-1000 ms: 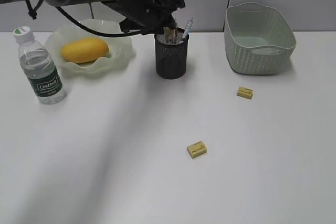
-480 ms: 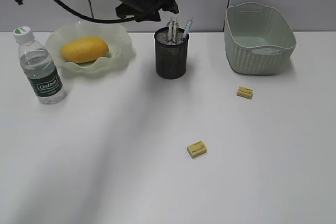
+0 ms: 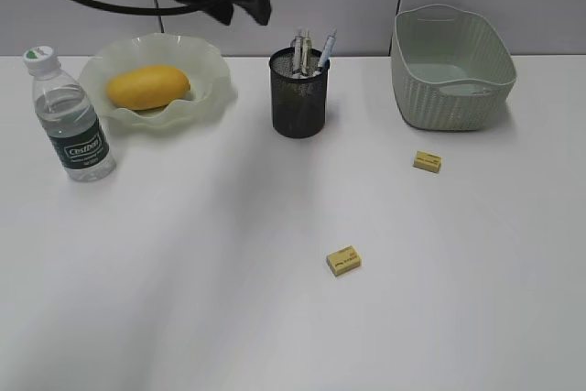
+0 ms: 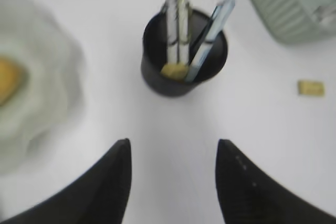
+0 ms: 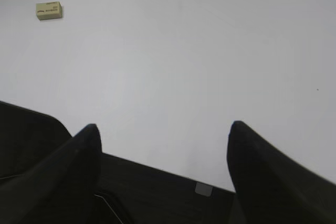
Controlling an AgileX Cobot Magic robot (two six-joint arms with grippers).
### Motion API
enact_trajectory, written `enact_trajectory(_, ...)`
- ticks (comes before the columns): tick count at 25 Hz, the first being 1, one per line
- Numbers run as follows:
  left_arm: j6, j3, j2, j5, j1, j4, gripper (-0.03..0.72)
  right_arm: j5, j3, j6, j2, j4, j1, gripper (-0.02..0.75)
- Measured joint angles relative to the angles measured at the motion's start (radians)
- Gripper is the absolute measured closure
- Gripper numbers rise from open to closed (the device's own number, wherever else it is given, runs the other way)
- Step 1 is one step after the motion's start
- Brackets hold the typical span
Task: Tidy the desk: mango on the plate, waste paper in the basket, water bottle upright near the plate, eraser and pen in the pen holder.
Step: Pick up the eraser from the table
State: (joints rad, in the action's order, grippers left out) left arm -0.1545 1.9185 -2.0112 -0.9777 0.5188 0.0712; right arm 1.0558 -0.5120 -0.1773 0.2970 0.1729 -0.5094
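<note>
The mango (image 3: 146, 86) lies on the green plate (image 3: 212, 98). The water bottle (image 3: 73, 125) stands upright left of the plate. The black pen holder (image 3: 299, 105) holds three pens (image 3: 307, 46) and, in the left wrist view, a yellow eraser (image 4: 175, 70). Two yellow erasers (image 3: 342, 260) (image 3: 427, 161) lie on the desk (image 3: 183, 272). The basket (image 3: 450, 80) stands at the back right. My left gripper (image 4: 173, 142) is open and empty, raised above and left of the holder (image 4: 157, 77). My right gripper (image 5: 164, 127) is open and empty over bare desk. The waste paper is out of view.
A grey wall runs behind the desk. One eraser (image 5: 49, 10) shows at the far left of the right wrist view. The basket (image 4: 294, 3) and another eraser (image 4: 311, 87) show at the right of the left wrist view.
My left gripper was at the pen holder's mouth with a yellow eraser; it has let go and risen up and to the left. The eraser now lies in the holder.
</note>
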Motion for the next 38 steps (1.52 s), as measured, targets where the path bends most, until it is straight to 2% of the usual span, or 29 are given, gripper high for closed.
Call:
enact_trajectory(4,0.023,0.0,0.023,-0.202,0.0,-0.071,0.291,0.0,0.0,0.0,0.0,0.0,0.0,0.153)
enact_trajectory(9,0.075,-0.003,0.054,-0.235,0.0,-0.078,0.291,0.0,0.0,0.001,0.0,0.0,0.0,0.153)
enact_trajectory(13,0.113,-0.066,0.14,-0.235,0.0,-0.078,0.291,0.0,0.0,0.0,0.0,0.001,0.0,0.153)
enact_trajectory(17,0.133,-0.223,0.258,-0.235,0.0,-0.092,0.291,0.0,0.0,0.0,0.0,0.001,0.0,0.153)
enact_trajectory(21,0.137,-0.452,0.411,-0.225,0.0,-0.098,0.291,0.0,0.0,0.0,0.0,0.001,0.0,0.153)
enact_trajectory(26,0.137,-0.765,0.642,-0.12,0.0,-0.098,0.288,0.0,0.0,0.0,0.0,0.001,0.0,0.153)
enact_trajectory(28,0.137,-0.871,0.734,-0.093,0.001,-0.098,0.257,0.0,0.0,0.0,0.0,0.001,0.0,0.153)
enact_trajectory(31,0.137,-1.007,0.887,-0.073,0.001,-0.099,0.132,0.0,0.0,0.0,0.0,0.001,0.0,0.153)
enact_trajectory(33,0.137,-1.079,0.98,-0.072,0.001,-0.099,0.081,0.0,0.0,0.0,0.0,0.001,0.0,0.153)
enact_trajectory(38,0.137,-1.186,1.272,-0.094,0.001,-0.088,0.078,0.0,0.0,-0.001,0.0,0.001,0.0,0.153)
